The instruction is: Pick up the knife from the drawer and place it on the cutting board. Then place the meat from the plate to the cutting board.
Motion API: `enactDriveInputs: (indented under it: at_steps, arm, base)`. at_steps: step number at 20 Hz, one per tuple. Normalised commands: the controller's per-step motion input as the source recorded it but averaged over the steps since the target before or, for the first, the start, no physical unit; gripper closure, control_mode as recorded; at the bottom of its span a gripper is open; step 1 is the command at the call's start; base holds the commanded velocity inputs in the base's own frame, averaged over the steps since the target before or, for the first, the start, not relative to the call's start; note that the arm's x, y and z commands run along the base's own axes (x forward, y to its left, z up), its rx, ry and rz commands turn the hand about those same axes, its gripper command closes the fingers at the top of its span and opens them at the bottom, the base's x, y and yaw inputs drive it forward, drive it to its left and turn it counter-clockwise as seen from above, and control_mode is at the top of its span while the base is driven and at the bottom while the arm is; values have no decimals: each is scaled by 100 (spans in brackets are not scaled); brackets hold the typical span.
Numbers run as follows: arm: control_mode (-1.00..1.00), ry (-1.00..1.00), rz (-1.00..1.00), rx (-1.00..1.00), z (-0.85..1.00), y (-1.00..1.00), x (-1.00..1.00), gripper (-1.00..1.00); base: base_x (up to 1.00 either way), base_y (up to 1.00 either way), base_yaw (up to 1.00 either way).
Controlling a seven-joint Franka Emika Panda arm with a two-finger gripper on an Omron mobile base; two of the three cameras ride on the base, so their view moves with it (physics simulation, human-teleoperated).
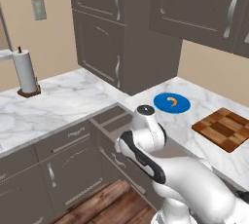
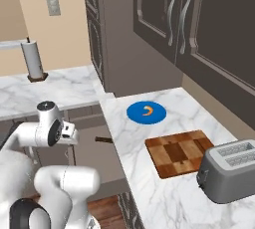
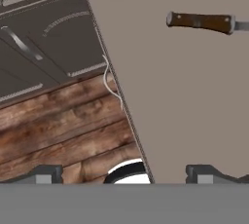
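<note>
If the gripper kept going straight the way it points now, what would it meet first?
Probably the open drawer's front edge or bare floor; the open gripper straddles that edge, the knife lying off to one side.

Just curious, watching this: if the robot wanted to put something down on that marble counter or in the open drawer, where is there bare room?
Bare marble lies between the blue plate and the cutting board, and left of the board toward the counter edge. The drawer floor is bare apart from the knife at one end. It is tighter where the toaster sits against the board's corner.
</note>
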Motion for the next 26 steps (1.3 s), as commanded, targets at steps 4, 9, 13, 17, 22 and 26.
enactDriveInputs:
  at_steps: [4, 9, 13, 17, 22, 26]
  arm:
    - [-100, 15, 4, 0, -29, 0, 36, -100]
    - [-100, 11, 2, 0, -16, 4, 39, -100]
    - [-100, 2, 3, -4, -15, 8, 20, -100]
    - [-100, 0, 7, -2, -20, 4, 16, -100]
    - [-100, -7, 10, 0, -24, 2, 13, -100]
    - [-100, -7, 12, 0, -32, 1, 3, -100]
  base:
    - [0, 0, 0]
    - [0, 0, 0]
    - [0, 0, 0]
    - [0, 0, 0]
    - [0, 0, 0]
    - [0, 0, 0]
